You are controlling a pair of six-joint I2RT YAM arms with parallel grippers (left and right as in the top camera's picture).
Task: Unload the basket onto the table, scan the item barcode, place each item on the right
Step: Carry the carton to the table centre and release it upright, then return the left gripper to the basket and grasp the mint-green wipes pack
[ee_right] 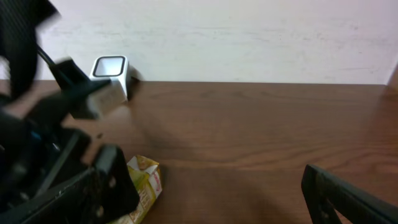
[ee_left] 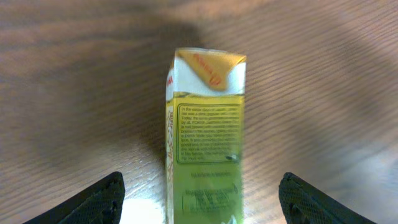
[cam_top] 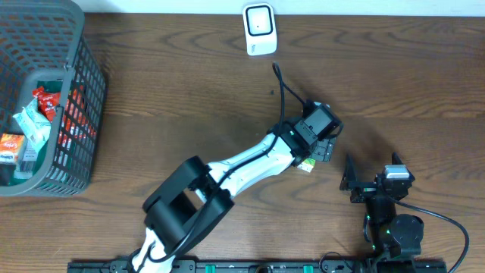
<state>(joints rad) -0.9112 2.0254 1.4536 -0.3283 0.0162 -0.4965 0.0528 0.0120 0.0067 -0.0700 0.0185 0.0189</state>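
Your left fingers [ee_left: 102,202] stand wide, clear of the green carton [ee_left: 205,143] lying flat on desk [ee_left: 74,93]; right fingers [ee_right: 348,193] also wide.

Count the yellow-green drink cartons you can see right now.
1: the yellow-green carton lies on the wooden table beneath the open left gripper. The dark mesh basket may hide others.

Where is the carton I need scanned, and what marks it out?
On the brown wooden table, follow the left arm out to its gripper, right of centre. A small carton lies flat on the wood between its open fingers. It is yellow-green with an orange-and-white end, and the only packet outside the grey basket at the left edge.
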